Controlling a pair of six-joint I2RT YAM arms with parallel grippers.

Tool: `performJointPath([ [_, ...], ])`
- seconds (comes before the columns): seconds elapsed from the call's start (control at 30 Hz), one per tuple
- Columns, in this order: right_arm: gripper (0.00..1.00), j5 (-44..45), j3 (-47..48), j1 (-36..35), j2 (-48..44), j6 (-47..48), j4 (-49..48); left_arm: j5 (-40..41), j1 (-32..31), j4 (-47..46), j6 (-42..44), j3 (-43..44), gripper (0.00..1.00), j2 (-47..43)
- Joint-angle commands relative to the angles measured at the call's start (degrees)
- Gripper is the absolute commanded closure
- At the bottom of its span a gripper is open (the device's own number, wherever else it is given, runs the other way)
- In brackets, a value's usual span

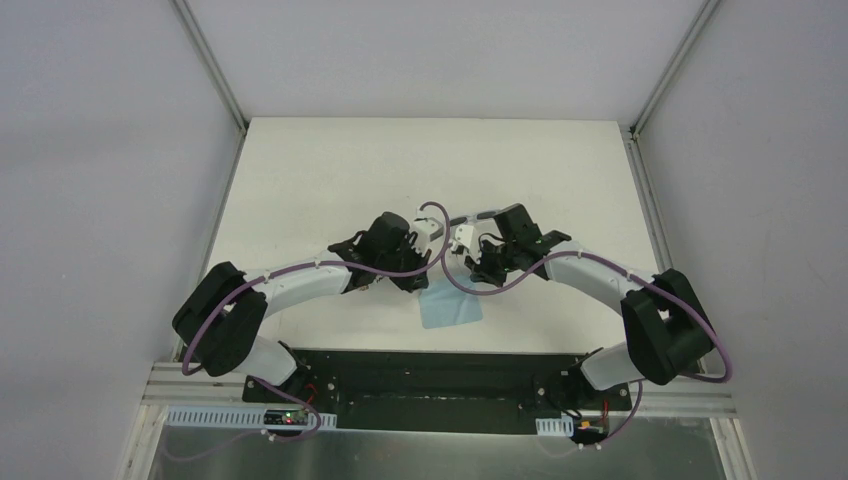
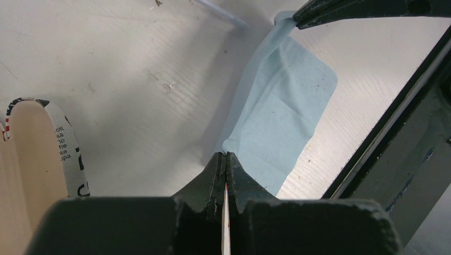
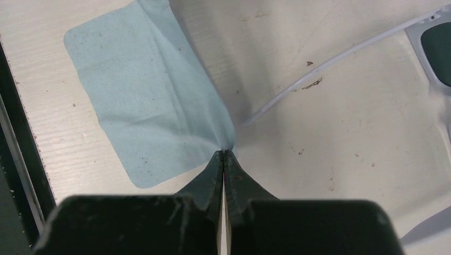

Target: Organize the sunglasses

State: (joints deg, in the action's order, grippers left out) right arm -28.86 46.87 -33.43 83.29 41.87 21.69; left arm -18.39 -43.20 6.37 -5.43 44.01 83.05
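The sunglasses show in the right wrist view: a slim white temple arm (image 3: 330, 64) lies across the table, and a dark lens in the white frame (image 3: 437, 45) sits at the right edge. A temple tip shows in the left wrist view (image 2: 219, 11). In the top view the dark lenses show just beyond the grippers. My left gripper (image 2: 227, 155) is shut at one corner of the light blue cloth (image 2: 287, 106). My right gripper (image 3: 223, 152) is shut on the neighbouring corner of the cloth (image 3: 143, 101), which bunches at its tips. The edge between the two corners is lifted; the rest lies on the table.
The printed white-and-black case (image 2: 66, 149) lies open to the left of my left gripper. The black base plate (image 2: 404, 138) and the table's near edge run close beside the cloth (image 1: 450, 305). Both arms meet over the table's middle (image 1: 440, 255).
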Motion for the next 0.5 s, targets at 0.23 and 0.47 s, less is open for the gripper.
performJointPath([
  [0.23,1.00,-1.07,-1.87,-1.31,-4.04,-1.70,-0.06,-2.19,-0.78,3.68,-0.40,1.06,1.00,-0.94],
  [0.47,1.00,-0.50,-3.13,-2.64,-5.15,-1.66,0.77,-4.52,-0.81,5.07,-0.72,0.72,1.00,-0.69],
])
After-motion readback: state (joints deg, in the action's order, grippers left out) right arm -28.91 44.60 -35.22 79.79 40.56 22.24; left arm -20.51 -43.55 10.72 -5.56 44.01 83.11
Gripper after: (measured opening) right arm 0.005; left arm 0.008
